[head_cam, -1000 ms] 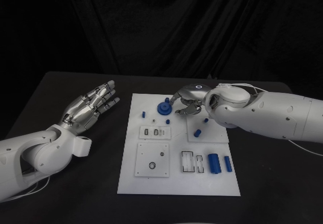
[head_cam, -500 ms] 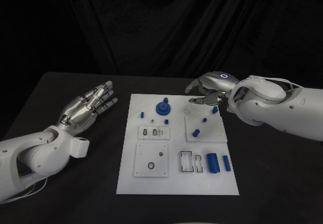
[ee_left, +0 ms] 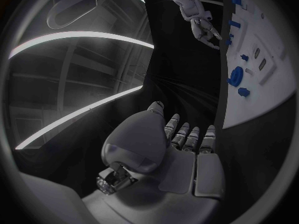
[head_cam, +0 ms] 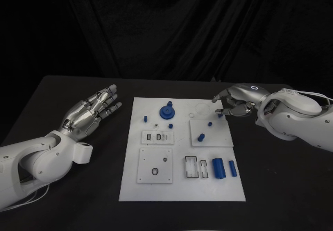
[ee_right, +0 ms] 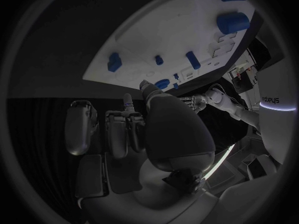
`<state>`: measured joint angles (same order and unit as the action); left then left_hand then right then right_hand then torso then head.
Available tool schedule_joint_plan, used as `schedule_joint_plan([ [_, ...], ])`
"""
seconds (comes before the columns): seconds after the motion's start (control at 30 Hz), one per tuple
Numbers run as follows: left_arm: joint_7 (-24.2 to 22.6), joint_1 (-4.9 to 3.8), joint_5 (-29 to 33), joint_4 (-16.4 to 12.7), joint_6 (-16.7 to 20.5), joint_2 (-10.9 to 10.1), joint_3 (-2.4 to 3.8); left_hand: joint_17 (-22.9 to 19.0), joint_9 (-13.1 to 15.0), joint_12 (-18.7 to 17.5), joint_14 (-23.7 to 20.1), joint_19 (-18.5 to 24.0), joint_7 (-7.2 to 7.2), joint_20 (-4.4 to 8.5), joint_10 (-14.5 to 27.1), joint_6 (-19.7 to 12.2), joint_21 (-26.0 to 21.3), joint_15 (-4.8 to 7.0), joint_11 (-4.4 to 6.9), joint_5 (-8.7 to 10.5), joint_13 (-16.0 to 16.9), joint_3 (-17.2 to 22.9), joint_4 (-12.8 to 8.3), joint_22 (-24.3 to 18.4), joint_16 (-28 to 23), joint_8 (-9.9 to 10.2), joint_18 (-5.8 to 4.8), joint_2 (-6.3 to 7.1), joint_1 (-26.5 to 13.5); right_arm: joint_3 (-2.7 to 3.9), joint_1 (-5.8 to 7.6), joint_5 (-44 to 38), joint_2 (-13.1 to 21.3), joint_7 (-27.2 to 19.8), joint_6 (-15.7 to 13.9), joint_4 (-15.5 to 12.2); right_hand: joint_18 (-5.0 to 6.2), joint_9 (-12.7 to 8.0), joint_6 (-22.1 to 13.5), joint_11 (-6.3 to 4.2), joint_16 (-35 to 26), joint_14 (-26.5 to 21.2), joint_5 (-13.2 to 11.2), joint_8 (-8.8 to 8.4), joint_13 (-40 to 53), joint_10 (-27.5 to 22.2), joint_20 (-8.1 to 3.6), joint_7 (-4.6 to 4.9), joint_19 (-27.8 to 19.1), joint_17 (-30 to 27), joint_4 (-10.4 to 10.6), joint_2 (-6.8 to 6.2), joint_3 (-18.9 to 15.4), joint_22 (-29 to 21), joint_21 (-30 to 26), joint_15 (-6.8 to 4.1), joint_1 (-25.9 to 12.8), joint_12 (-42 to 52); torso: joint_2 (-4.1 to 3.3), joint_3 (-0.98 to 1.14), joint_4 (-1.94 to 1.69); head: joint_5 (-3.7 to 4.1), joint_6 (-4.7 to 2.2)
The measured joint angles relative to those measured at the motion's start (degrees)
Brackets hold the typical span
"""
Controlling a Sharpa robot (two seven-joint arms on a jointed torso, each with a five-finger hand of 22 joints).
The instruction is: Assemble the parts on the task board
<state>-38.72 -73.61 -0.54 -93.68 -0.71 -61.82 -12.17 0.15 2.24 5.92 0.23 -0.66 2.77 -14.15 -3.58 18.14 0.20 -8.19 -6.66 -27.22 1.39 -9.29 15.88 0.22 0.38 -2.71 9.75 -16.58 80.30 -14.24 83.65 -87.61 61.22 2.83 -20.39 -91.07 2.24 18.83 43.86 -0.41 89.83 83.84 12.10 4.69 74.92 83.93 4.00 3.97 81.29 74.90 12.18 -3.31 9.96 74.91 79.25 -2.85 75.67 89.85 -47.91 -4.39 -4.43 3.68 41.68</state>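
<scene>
left hand (head_cam: 92,111): spread, empty, beside white plastic task board (head_cam: 182,192) | right hand (head_cam: 235,107): fingers curled, empty, at board's far corner

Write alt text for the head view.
A white task board with small blue parts lies on a black table. The right hand hovers at its far right corner, fingers curled; the left hand is raised open, left of the board.

Black table (head_cam: 69,192), dark curtain (head_cam: 166,38) hanging behind its far edge
</scene>
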Motion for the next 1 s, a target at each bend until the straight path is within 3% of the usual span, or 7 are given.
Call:
schedule_joint_plan([
  [0.17,0.03,0.31,0.00,0.11,-0.18,0.20,0.00,-0.03,0.00,0.00,0.00,0.20,0.00,-0.20,0.00,0.00,0.00,0.00,0.00,0.00,0.00,0.00,0.00,0.00,0.00,0.00,0.00,0.00,0.00,-0.04,-1.80,0.34,0.99,-0.14,-0.12,1.33,0.00,-0.75,-0.74,0.00,0.00,0.00,-1.37,-0.48,0.00,0.00,-0.21,-0.16,0.21,0.00,0.56,-0.32,-0.56,0.00,0.00,0.00,0.33,-0.21,0.01,0.01,0.00,0.41,0.02],
  [0.43,0.07,0.73,-0.01,0.22,-0.38,0.17,0.00,-0.06,0.00,0.00,0.00,0.20,0.00,-0.20,0.00,0.00,0.00,0.00,0.00,0.00,0.00,0.00,0.00,0.05,0.00,0.00,0.00,0.00,0.00,-0.04,-3.47,0.63,1.76,-0.33,-0.41,2.15,0.00,-1.71,-1.14,0.00,0.00,0.00,-4.44,-0.48,0.00,0.00,-0.21,-0.10,0.21,0.00,1.64,-0.55,-1.67,0.00,-0.28,0.00,0.10,-0.47,-0.07,0.10,-0.11,0.80,0.20],
  [0.67,0.10,0.95,-0.01,0.28,-0.45,0.11,0.00,-0.06,0.00,0.00,0.00,0.21,0.00,-0.20,0.00,0.00,0.00,0.00,0.00,0.00,0.00,0.00,0.00,0.04,0.00,0.00,0.00,0.00,0.00,-0.04,-3.89,0.72,1.89,-0.30,-0.59,2.43,0.00,-2.26,-2.23,0.00,0.00,0.00,-4.44,-0.76,-0.01,0.00,-0.21,-0.01,0.21,0.00,1.65,-0.72,-1.98,-0.01,-0.73,0.00,0.27,-0.71,-0.16,0.11,-0.21,0.96,0.29],
  [1.0,0.12,1.02,-0.02,0.29,-0.53,0.12,0.00,-0.05,0.00,0.00,0.00,0.21,0.00,-0.20,0.00,0.00,0.00,0.00,0.00,0.00,0.00,0.01,-0.01,0.04,0.00,0.00,0.00,0.00,0.00,-0.03,-4.01,0.81,1.43,-0.09,-1.05,2.95,0.00,-2.65,-3.06,0.00,0.00,0.00,-4.43,-0.76,-0.01,0.00,-0.21,-0.02,0.21,0.00,1.49,-0.95,-2.14,0.04,-0.82,0.00,0.58,-0.71,-0.17,0.10,-0.05,0.65,0.48],
])
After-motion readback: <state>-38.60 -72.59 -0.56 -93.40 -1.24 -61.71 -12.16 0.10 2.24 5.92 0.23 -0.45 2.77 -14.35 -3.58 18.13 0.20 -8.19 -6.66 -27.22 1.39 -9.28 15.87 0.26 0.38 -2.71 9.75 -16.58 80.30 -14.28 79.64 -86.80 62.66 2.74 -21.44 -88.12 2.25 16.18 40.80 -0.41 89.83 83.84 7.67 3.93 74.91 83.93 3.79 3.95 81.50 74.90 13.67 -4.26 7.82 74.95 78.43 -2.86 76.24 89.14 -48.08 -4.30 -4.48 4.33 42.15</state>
